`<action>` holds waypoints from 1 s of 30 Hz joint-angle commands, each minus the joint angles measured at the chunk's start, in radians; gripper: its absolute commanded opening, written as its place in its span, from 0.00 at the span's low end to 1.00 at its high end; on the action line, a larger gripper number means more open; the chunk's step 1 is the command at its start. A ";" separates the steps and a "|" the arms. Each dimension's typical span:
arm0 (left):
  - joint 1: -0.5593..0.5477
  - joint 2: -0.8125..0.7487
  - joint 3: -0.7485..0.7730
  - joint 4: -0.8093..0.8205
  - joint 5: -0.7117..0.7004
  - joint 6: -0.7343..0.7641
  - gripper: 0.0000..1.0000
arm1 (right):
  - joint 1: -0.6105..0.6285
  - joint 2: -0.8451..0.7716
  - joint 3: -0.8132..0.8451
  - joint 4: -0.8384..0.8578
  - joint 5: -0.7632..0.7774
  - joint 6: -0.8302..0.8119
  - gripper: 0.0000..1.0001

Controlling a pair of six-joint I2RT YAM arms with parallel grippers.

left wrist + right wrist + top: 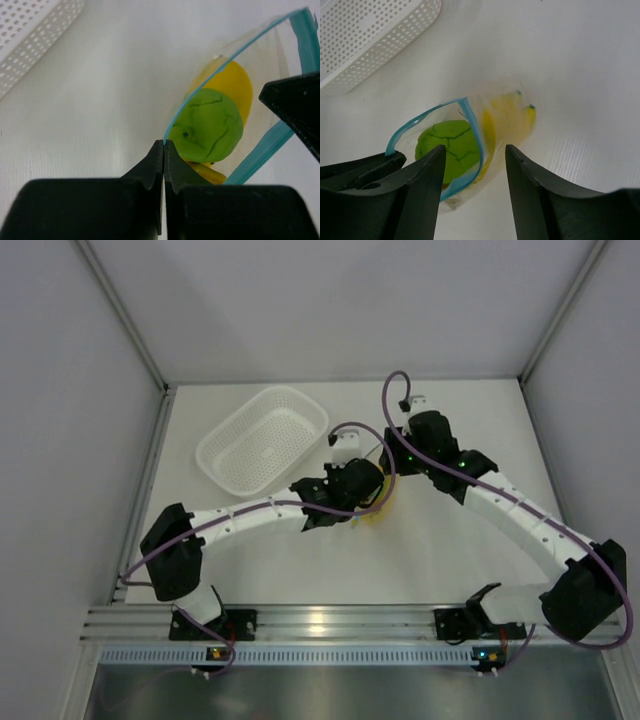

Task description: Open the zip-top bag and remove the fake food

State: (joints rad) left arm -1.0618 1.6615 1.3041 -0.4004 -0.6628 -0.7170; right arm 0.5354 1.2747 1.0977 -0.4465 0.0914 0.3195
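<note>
The zip-top bag [280, 55] lies on the white table with its mouth pulled open; its light blue zip strip [470, 107] forms a loop. Inside it are a green ball-like fruit [210, 125], a yellow-orange oval fruit [239, 82] and a yellow banana bunch [520, 115]. My left gripper [164, 142] is shut on one edge of the bag's zip strip. My right gripper [475, 150] is open, its fingers on either side of the bag's other lip, above the green fruit [450, 145]. In the top view both grippers [350, 495] [398, 468] meet over the bag [378, 512].
A white perforated basket [262, 438] stands at the back left of the table, left of the bag; it also shows in the left wrist view [30, 35] and the right wrist view [370, 40]. Grey walls enclose the table.
</note>
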 commanded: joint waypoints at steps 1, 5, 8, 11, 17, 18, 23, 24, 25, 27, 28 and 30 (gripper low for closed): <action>-0.012 -0.118 -0.051 0.061 -0.185 -0.229 0.00 | 0.084 0.029 0.074 -0.021 0.134 0.090 0.51; -0.046 -0.150 -0.069 0.060 -0.276 -0.275 0.00 | 0.162 0.066 0.087 -0.014 0.174 0.122 0.48; -0.052 -0.166 -0.086 0.063 -0.285 -0.303 0.00 | 0.199 0.116 0.096 -0.006 0.176 0.142 0.43; -0.052 -0.177 -0.106 0.063 -0.294 -0.332 0.00 | 0.221 0.137 0.085 0.012 0.177 0.165 0.41; -0.052 -0.204 -0.161 0.066 -0.336 -0.407 0.00 | 0.224 0.114 -0.027 0.124 0.154 0.230 0.55; -0.052 -0.207 -0.163 0.066 -0.339 -0.410 0.00 | 0.224 0.109 -0.053 0.127 0.166 0.236 0.55; -0.052 -0.220 -0.178 0.066 -0.348 -0.435 0.00 | 0.221 0.089 -0.108 0.141 0.208 0.240 0.55; -0.052 -0.224 -0.184 0.067 -0.348 -0.441 0.00 | 0.219 0.092 -0.120 0.137 0.212 0.242 0.54; -0.052 -0.232 -0.192 0.067 -0.353 -0.447 0.00 | 0.218 0.092 -0.128 0.141 0.218 0.243 0.55; -0.052 -0.241 -0.203 0.075 -0.353 -0.460 0.00 | 0.212 0.086 -0.156 0.147 0.228 0.256 0.58; -0.052 -0.247 -0.209 0.077 -0.354 -0.469 0.00 | 0.212 0.081 -0.168 0.164 0.235 0.260 0.58; -0.052 -0.253 -0.215 0.078 -0.353 -0.470 0.00 | 0.199 0.069 -0.209 0.195 0.219 0.276 0.59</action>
State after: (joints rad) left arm -1.1110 1.4601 1.0969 -0.3801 -0.9680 -1.1526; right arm 0.7429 1.3937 0.9272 -0.3367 0.2848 0.5621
